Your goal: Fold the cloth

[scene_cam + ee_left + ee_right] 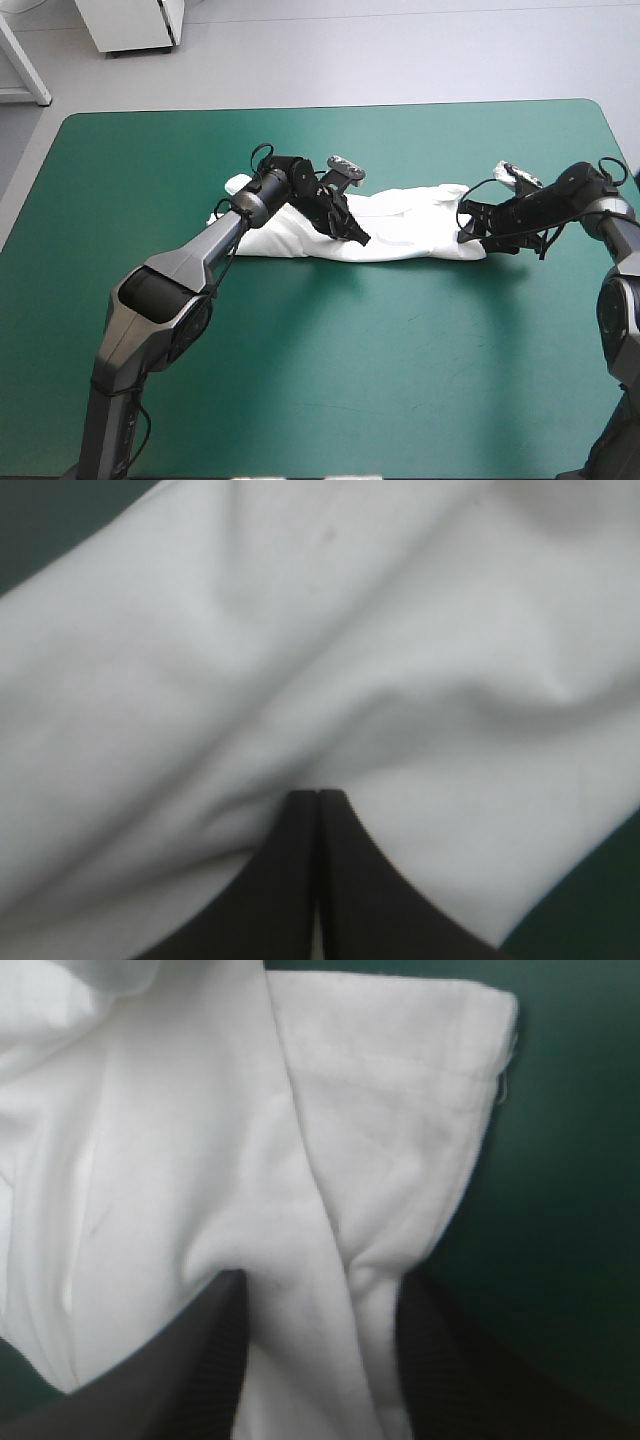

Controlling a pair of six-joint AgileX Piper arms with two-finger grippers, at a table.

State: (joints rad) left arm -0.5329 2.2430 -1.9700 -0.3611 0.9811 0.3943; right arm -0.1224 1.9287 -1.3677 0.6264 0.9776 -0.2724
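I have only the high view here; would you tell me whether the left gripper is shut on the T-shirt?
Observer: No, the left wrist view shows the left gripper shut on nothing, creases of the T-shirt running under its tips.
Operator: And the other one?
Observer: The right gripper is open, a fold of cloth lying between its fingers.
Operator: Which part is that?
Observer: A corner with a stitched hem lies ahead of it, the teal-green cover beside.
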